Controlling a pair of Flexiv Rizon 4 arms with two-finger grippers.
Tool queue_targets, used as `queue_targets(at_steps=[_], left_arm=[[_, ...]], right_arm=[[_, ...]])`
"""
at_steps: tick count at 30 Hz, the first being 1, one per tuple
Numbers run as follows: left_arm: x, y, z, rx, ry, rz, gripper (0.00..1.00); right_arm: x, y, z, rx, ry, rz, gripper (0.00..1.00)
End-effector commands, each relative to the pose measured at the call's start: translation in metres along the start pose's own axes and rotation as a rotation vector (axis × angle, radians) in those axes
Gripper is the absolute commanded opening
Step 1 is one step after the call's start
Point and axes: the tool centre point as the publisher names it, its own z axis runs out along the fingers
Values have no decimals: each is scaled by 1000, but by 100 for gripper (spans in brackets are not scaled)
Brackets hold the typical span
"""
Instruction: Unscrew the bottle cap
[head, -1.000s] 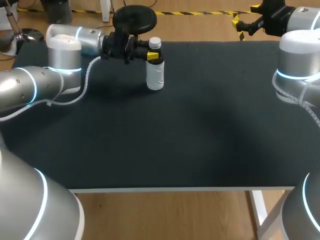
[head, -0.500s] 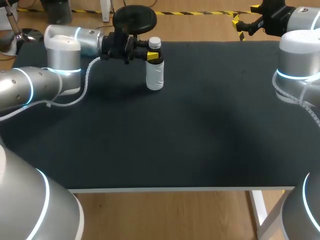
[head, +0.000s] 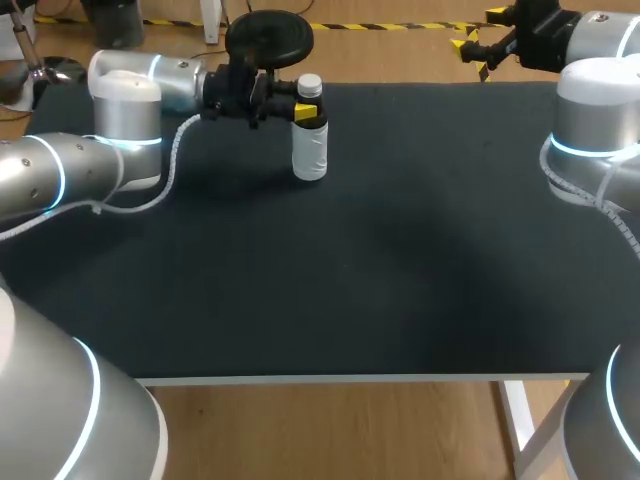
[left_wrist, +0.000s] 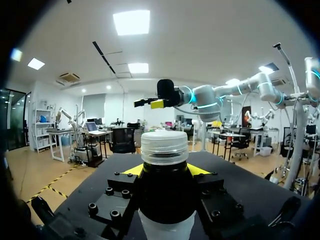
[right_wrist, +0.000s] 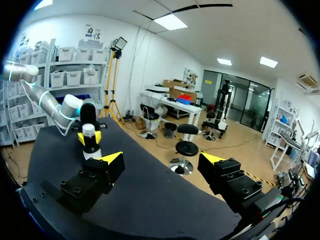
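Standing upright near the far edge of the surface (head: 380, 260), left of its middle: bottle (head: 310, 145), white body, dark neck, cap (head: 310, 86) on. It sits well in from the left edge and far from the near edge.

Left arm (head: 125, 100) comes in level from the left, running along the far edge. Left jaws are closed on the bottle's dark neck just under the cap, with a yellow tip pressing it from each side. Left wrist view agrees: bottle (left_wrist: 166, 200) fills the gap between the fingers and cap (left_wrist: 164, 147) stands free above them.

Right arm (head: 595, 110) stands at the far right corner. Right jaws hang past the far edge, off the surface, spread wide and holding nothing. In the right wrist view the fingertips (right_wrist: 112, 159) are well apart, and the bottle (right_wrist: 90, 142) is far ahead of them.

Room: a wide stretch of surface lies between bottle and right arm, and a deeper one between bottle and near edge. Surface is matt black, with a pale rim along the near edge.
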Motion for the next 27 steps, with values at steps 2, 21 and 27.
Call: queue_targets(at_steps=[2, 21, 27], left_arm=[[2, -1, 1, -1, -5, 3, 0], [2, -1, 1, -1, -5, 3, 0], [2, -1, 1, -1, -5, 3, 0]], right_arm=[[42, 9, 19, -99, 11, 10, 100], [191, 25, 73, -206, 114, 115, 100], [217, 24, 88, -209, 141, 139, 100]])
